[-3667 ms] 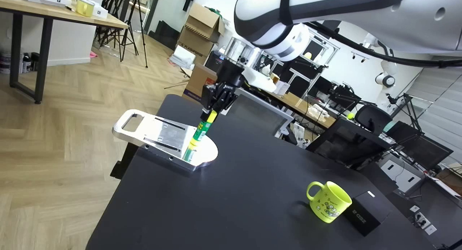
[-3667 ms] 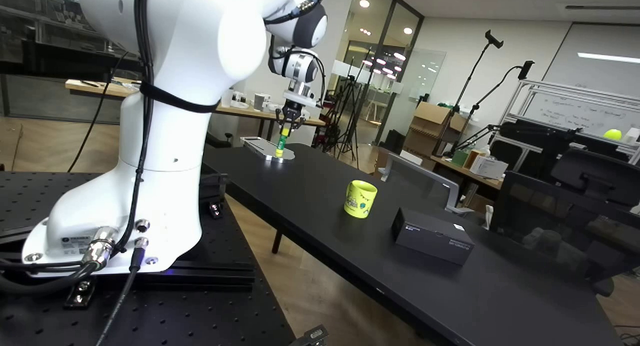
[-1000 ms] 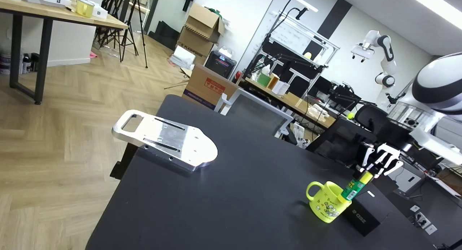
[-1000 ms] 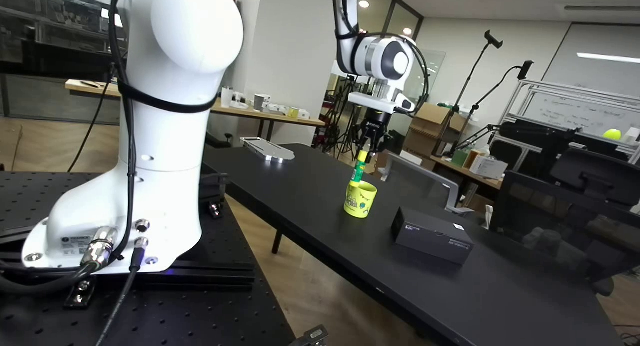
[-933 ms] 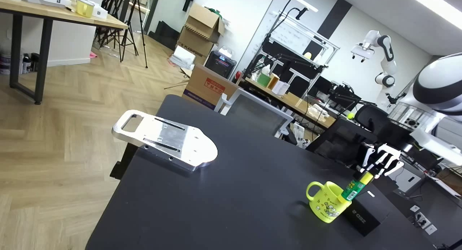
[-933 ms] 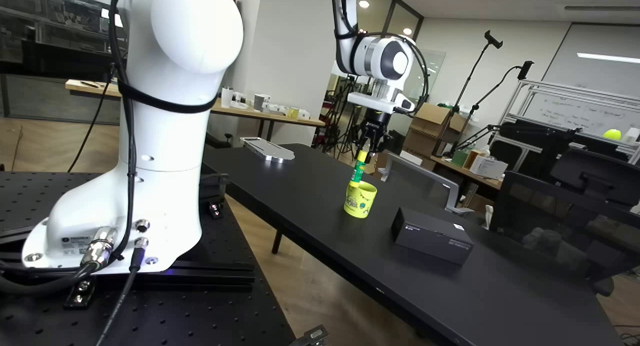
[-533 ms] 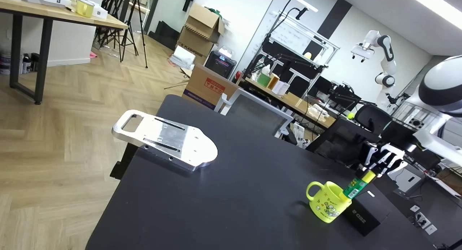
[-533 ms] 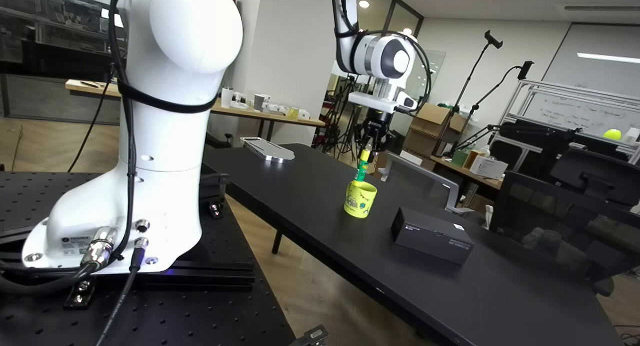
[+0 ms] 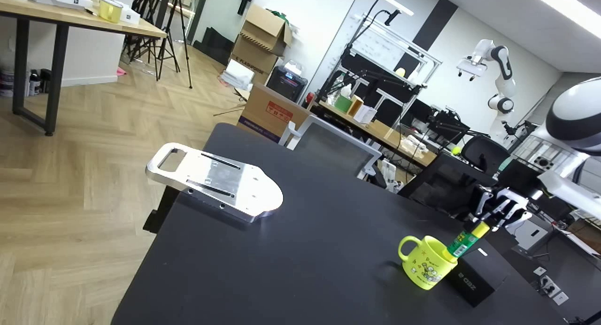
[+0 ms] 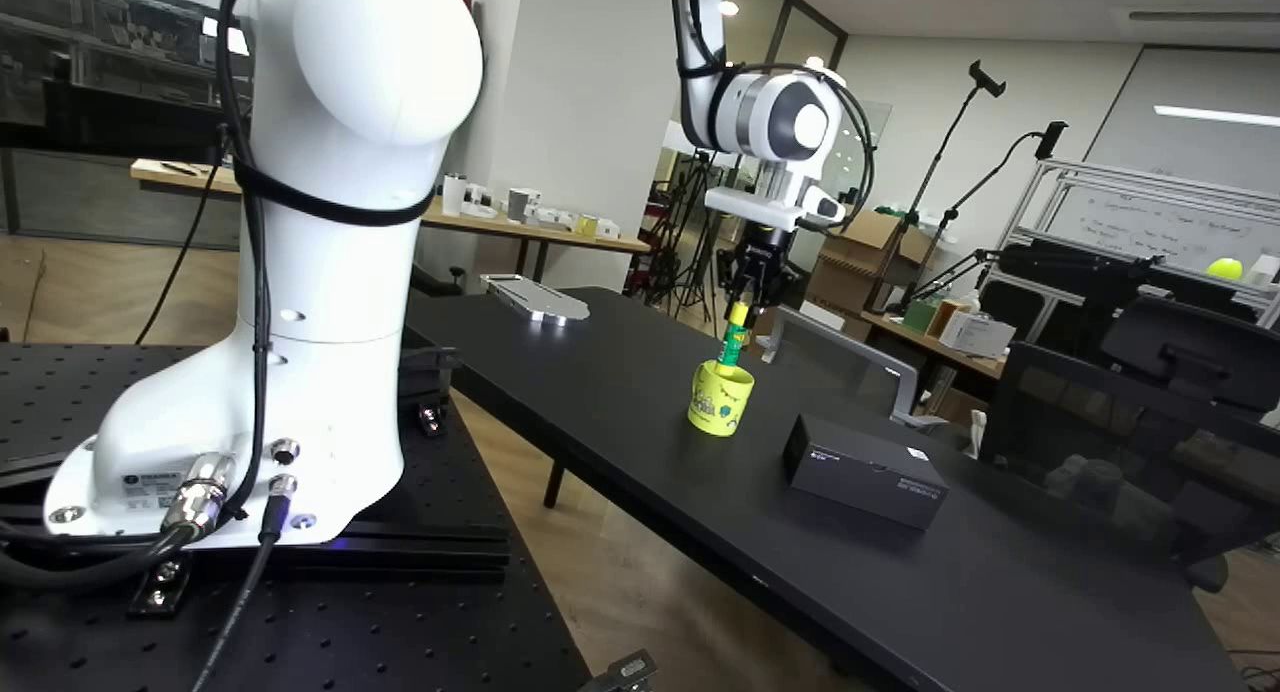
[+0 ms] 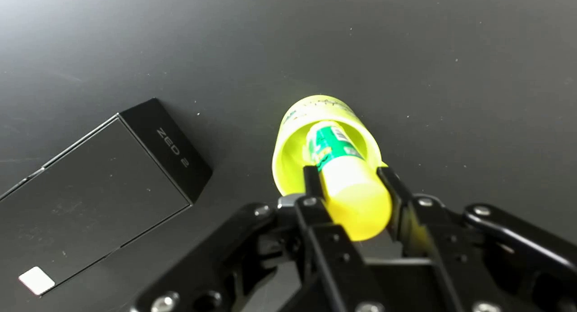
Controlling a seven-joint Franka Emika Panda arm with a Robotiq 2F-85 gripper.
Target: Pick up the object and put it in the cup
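A slim, cylindrical green-and-yellow stick [image 11: 340,156] was clasped by its smooth, round-topped yellow end in the black, jointed gripper [image 11: 348,169], whose narrow, flat fingers [image 11: 312,181] were pressed to it from both sides. The middle of the stick was wrapped in a green label with a striped white patch, and it was held at a slight tilt beneath the gripper. Its lower end was seen within the round mouth of a lime-yellow, cylindrical mug [image 9: 426,267] directly below the gripper; how deep it reached could not be told. The mug was set upright, its smooth wall printed with small dark lettering and cartoon figures, and in an exterior view its looped handle was turned away from the gripper. Near the mug, below the gripper and to its left in the wrist view, a matte black rectangular box [image 11: 99,199] was seen, marked "ZED 2" in grey letters on its end face, with a small white sticker near one edge. In both exterior views the box was shown resting on a dark, smooth table [image 9: 305,268], whose surface was dotted with fine pale specks in the wrist view. Well apart from the gripper, across the table, a silver metal plate [image 9: 225,177] was seen lying flat, shaped with a rounded tip, a handle-like cut-out and two narrow dark slots.
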